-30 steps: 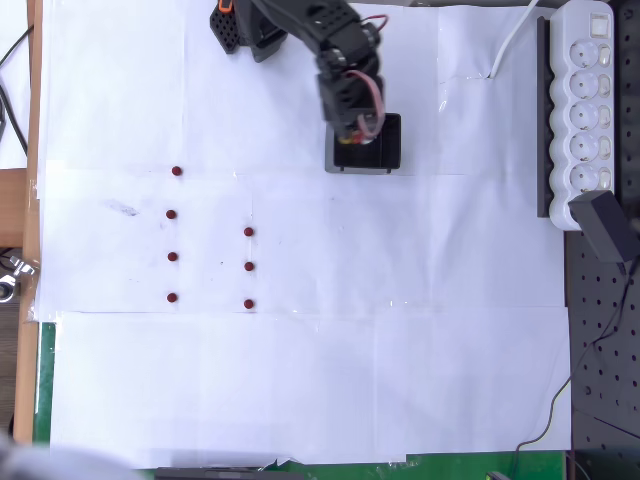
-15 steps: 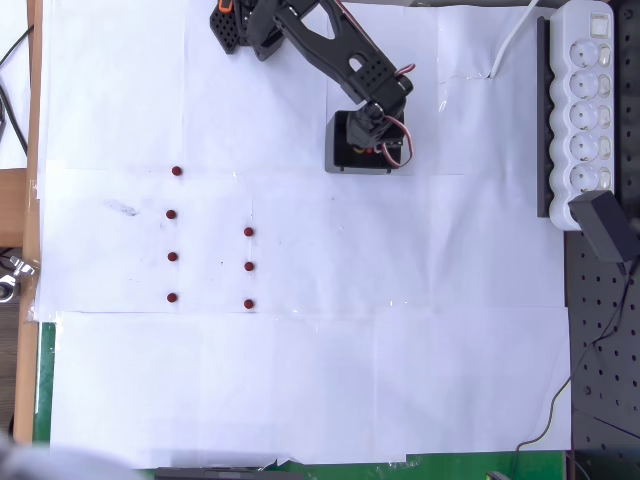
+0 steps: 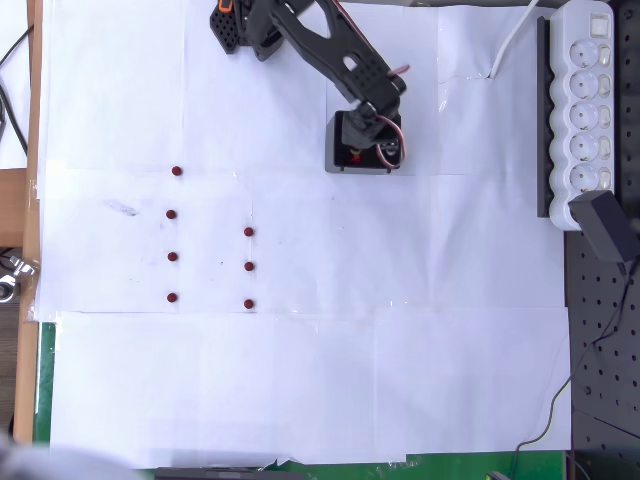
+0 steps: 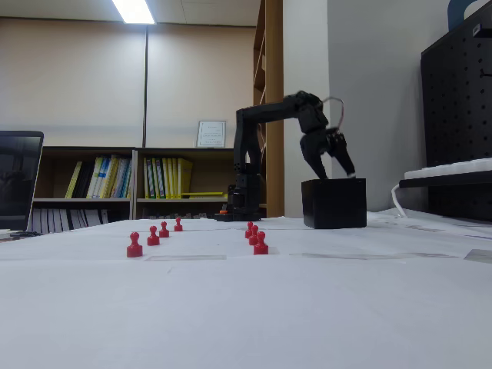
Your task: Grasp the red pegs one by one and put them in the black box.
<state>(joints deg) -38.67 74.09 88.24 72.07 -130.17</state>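
Gripper (image 4: 335, 171): poised directly over the black box (image 4: 334, 203), fingers spread, nothing visibly pinched.
Black box: right beneath the fingertips, rim just below them.
Red pegs (image 3: 248, 267): seven standing on the white paper (image 3: 300, 380), well apart from gripper, in two columns.
Step done well: lift clear of rim before swinging toward nearest peg (image 3: 248, 232); keep fingers spread, descend straight.
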